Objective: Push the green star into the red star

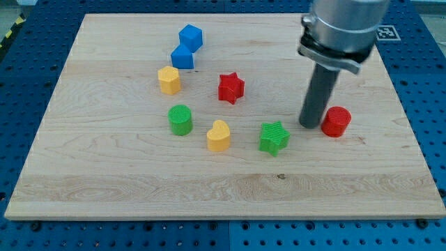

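Nearest the view's bottom, the green star-shaped block (274, 137) sits on the wooden board (104, 181). Your tip (309, 125) stands just to its right, beside the red cylinder block (336, 121); it carries no jaws and holds nothing. Farther up-left lies the red star-shaped block (231, 88), so you should push from the lower right.

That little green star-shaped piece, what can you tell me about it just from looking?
The green star is a small chunky block with blunt points and fine ridges across its flat top, looking like printed plastic. It lies flat on the wooden board, right of centre and toward the view's bottom. Nothing touches it: the yellow heart sits just to its left, my tip stands apart at its upper right, and the red star lies further up and to the left.
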Controlling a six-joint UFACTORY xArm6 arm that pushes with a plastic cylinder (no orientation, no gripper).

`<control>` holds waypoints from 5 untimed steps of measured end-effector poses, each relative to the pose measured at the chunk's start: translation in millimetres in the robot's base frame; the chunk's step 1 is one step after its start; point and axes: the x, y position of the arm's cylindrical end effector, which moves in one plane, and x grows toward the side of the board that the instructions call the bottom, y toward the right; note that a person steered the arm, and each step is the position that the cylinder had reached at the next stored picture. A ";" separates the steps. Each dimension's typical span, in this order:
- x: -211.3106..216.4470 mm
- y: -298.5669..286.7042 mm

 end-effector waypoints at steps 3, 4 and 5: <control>53.7 -75.1; 53.7 -75.4; 50.4 -75.4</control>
